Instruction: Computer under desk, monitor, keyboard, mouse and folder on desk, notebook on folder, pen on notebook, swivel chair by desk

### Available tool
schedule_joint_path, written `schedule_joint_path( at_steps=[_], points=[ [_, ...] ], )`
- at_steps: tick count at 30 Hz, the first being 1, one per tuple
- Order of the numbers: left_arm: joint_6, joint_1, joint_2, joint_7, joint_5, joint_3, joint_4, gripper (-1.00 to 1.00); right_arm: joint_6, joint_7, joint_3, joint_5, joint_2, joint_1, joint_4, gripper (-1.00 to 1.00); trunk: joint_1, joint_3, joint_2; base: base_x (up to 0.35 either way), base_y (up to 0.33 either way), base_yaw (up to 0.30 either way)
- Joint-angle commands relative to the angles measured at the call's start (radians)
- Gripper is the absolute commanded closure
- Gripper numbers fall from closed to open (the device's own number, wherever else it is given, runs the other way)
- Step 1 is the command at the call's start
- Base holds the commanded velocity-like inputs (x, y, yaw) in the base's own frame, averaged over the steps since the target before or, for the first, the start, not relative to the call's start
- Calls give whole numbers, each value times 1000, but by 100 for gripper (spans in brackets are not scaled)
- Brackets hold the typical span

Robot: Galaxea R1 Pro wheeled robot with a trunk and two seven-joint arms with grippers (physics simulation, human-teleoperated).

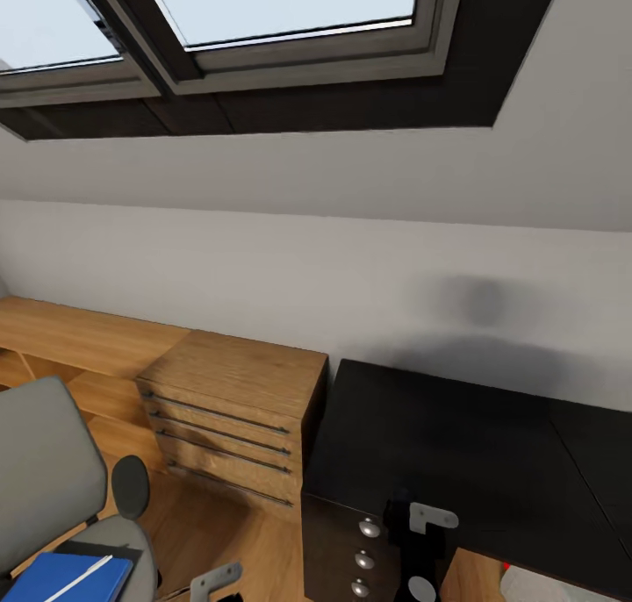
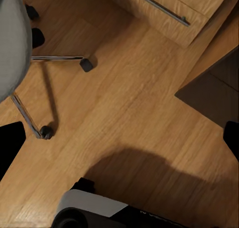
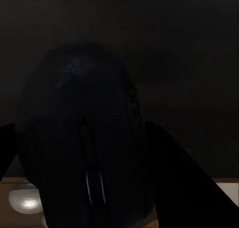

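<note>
R gripper [image 3: 84, 198] is gripping the mouse [image 3: 84, 138], a finger down each side, hovering at the desk [image 1: 456, 444] edge over the drawer knobs [image 1: 369, 527]. L gripper [image 2: 119, 138] is hanging wide over bare floor [image 2: 129, 103]. On the chair [image 1: 44, 479], folder [image 1: 53, 580] and pen [image 1: 79, 577] are waiting. Step, prob.: mouse onto desk. Next move is calling for reaching further in over the top, lowering, then letting go. Monitor/keyboard spot: can't tell. Beyond: wood chest [image 1: 237, 409], skylight [image 1: 281, 5].

One swivel chair [image 1: 39, 488], one blue folder [image 1: 61, 577], one pen [image 1: 81, 577], one desk [image 1: 456, 462], one wooden drawer chest [image 1: 233, 413], three silver knobs [image 1: 369, 527].
</note>
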Motion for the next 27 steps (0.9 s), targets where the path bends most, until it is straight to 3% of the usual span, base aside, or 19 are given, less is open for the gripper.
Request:
schedule_joint_path(
  at_steps=[1, 6, 27],
  points=[
    [5, -2, 1, 7, 1, -3, 0, -100, -9, -4, 5, -14, -1, -1, 0, 100, 1, -2, -2, 0, 0, 0],
    [4, -2, 1, 6, 2, -3, 6, -100, -27, -5, 5, -14, -1, -1, 2, 100, 1, -2, -2, 0, 0, -78],
    [4, -2, -10, 6, 1, -3, 48, -100, -44, -2, 5, -16, -20, -1, 4, 100, 1, -2, -2, 0, 0, -259]
  ],
)
